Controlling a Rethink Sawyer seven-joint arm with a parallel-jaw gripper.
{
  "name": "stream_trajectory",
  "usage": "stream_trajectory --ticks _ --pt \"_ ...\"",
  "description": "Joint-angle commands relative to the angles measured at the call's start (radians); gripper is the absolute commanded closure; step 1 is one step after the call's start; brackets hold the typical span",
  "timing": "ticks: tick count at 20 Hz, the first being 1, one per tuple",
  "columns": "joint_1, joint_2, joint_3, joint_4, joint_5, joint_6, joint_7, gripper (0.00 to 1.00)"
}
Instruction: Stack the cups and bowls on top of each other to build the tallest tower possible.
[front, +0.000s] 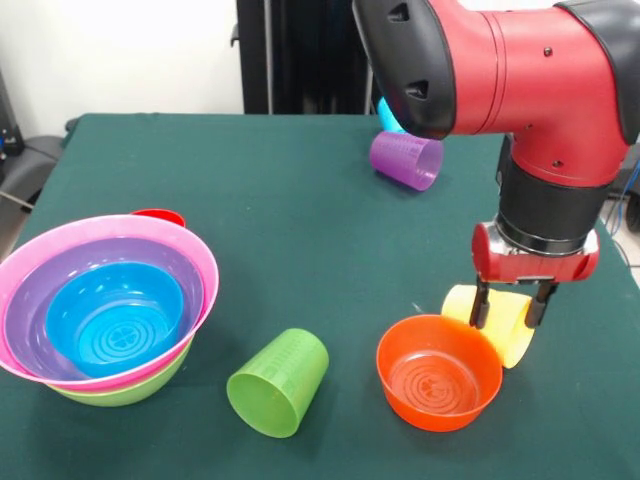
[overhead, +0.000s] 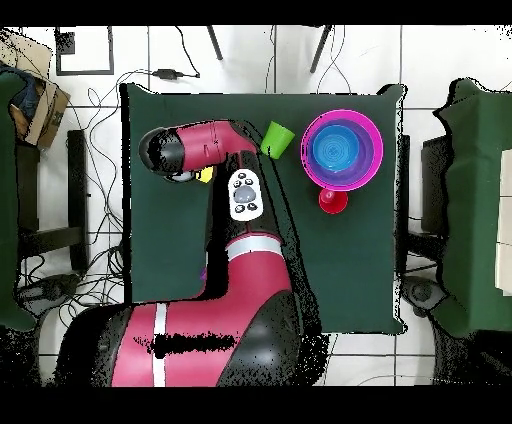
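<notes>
Nearest the camera, the lime green cup (front: 278, 383) lay on its side on the green table (front: 300, 230), its mouth toward the front edge. Just right of it sat the small orange bowl (front: 438, 372), upright. At the left, the tower (front: 105, 310) was a nest of bowls: lime green lowest, then pink, purple, and the small blue bowl (front: 115, 318) inside. A red object (front: 160, 216) peeked out behind its rim. Just behind the orange bowl, the gripper (front: 512, 308) hung straight down with its two fingers set either side of the pale yellow cup (front: 505, 322), which lay on its side; whether they pinched it I could not tell. Farther back, the purple cup (front: 405, 159) lay tipped over, a light blue cup (front: 388, 117) just behind it.
</notes>
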Motion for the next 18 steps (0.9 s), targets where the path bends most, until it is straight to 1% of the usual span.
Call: stream_trajectory --ticks 1,5,14,18 --pt "0.017 0.003 0.005 0.005 0.010 -0.050 0.135 0.00" --pt "0.015 -0.007 0.001 0.013 0.013 -0.039 0.119 0.00" --pt "0.010 -0.024 -0.011 0.048 0.004 -0.064 0.106 0.00" --pt "0.001 -0.046 -0.013 0.056 0.005 -0.042 0.086 0.00"
